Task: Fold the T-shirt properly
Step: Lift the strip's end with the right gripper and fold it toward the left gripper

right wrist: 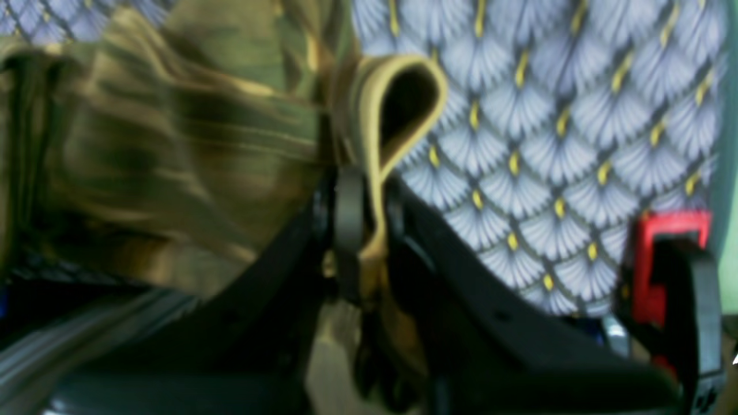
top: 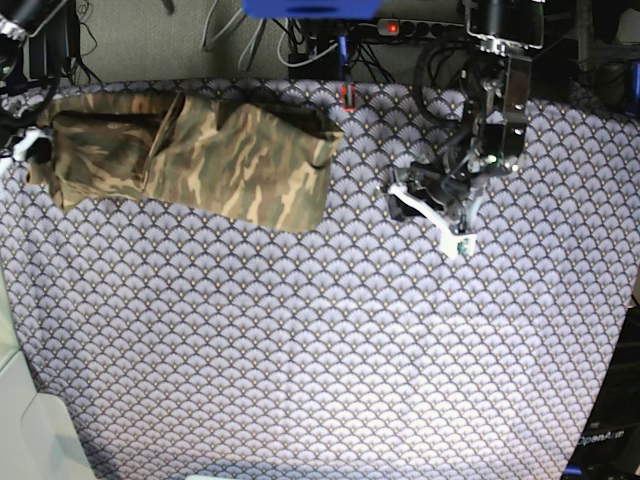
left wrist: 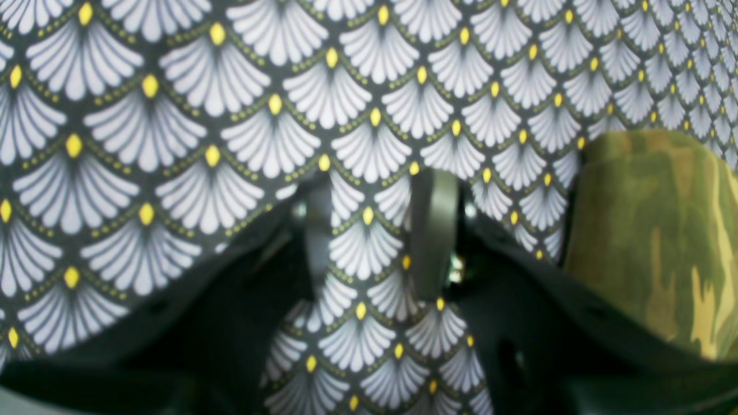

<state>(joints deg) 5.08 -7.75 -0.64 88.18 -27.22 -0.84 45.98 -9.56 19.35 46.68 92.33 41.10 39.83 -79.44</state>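
Patterned tablecloth (top: 330, 350), T-shirt (top: 240, 160) edge pinched by right end effector (right wrist: 369, 230)

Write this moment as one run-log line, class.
right gripper: shut on T-shirt edge | left gripper: open, empty, over tablecloth | fold: unfinished

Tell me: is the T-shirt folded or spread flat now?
Partly folded: the T-shirt lies bunched in overlapping layers at the tablecloth's far edge, and the right gripper is shut on a hem.
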